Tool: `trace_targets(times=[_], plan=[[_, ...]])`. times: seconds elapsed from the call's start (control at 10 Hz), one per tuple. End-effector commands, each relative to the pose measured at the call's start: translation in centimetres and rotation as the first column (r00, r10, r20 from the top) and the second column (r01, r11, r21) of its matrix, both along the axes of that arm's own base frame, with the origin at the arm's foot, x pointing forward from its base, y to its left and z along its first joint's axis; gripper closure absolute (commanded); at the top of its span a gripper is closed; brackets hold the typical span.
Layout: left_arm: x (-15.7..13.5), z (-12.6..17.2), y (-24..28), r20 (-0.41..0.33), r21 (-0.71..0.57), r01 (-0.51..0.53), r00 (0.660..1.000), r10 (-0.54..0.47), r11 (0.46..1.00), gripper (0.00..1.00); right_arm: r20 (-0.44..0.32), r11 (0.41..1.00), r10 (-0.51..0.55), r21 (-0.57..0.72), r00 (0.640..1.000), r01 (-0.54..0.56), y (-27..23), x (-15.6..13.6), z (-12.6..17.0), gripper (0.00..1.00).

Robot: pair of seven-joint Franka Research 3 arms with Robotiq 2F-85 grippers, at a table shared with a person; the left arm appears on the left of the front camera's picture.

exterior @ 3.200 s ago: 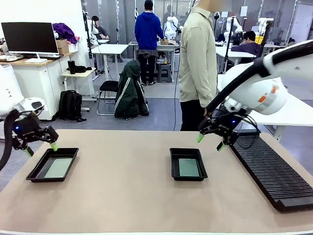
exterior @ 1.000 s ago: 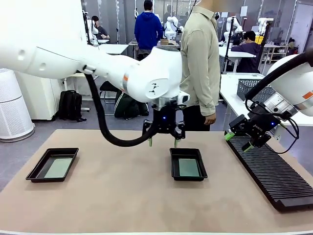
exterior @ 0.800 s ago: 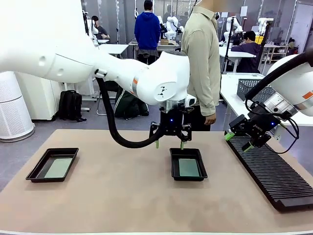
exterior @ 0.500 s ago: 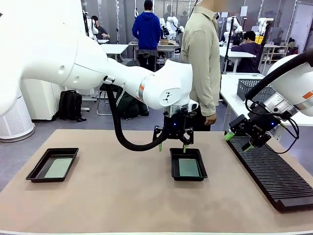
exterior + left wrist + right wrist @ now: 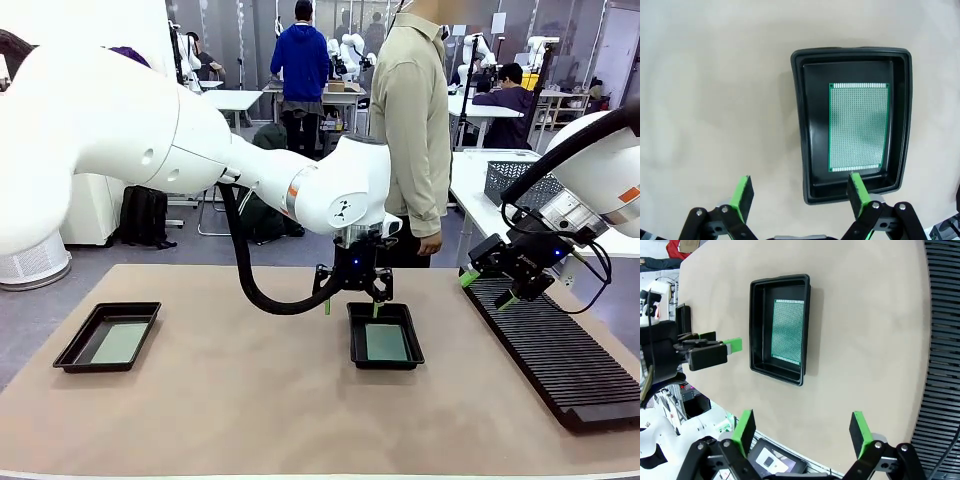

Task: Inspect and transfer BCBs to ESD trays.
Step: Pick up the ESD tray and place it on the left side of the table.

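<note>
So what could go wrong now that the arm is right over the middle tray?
The left tool hangs open above the middle tray's rim, one finger over the tray, the other over bare table; coming straight down it might bump the rim. The green board lies flat on the tray floor, so it may be hard to pinch and could slide.

The left hand (image 5: 350, 303) has been swung from beside the left-hand ESD tray (image 5: 107, 337) across the bench (image 5: 250, 400) to above the left edge of the middle ESD tray (image 5: 384, 334). The right hand (image 5: 489, 288) has been drawn back over the black ribbed rack (image 5: 560, 355).
</note>
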State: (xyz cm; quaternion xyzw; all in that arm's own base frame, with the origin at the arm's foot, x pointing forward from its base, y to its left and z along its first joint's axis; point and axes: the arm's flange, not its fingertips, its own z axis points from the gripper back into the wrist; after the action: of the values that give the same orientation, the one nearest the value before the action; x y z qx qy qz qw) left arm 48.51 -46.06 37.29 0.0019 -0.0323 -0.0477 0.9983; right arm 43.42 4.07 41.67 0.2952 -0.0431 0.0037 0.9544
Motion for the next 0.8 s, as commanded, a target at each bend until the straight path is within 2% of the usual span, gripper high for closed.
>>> trace_targets(times=[0.0,0.7], plan=[[0.8,-0.9,-0.2,0.005,-0.015,0.018,1.0,-0.018,1.0,0.0,-0.007,1.0,-0.021,-0.005,1.0,0.021,0.2,0.1,-0.1,0.0],[2.8,-4.9,-0.6,-0.02,-0.017,0.016,1.0,-0.016,1.0,0.0,-0.007,1.0,-0.021,-0.005,1.0,0.021,0.2,0.1,-0.1,0.0]])
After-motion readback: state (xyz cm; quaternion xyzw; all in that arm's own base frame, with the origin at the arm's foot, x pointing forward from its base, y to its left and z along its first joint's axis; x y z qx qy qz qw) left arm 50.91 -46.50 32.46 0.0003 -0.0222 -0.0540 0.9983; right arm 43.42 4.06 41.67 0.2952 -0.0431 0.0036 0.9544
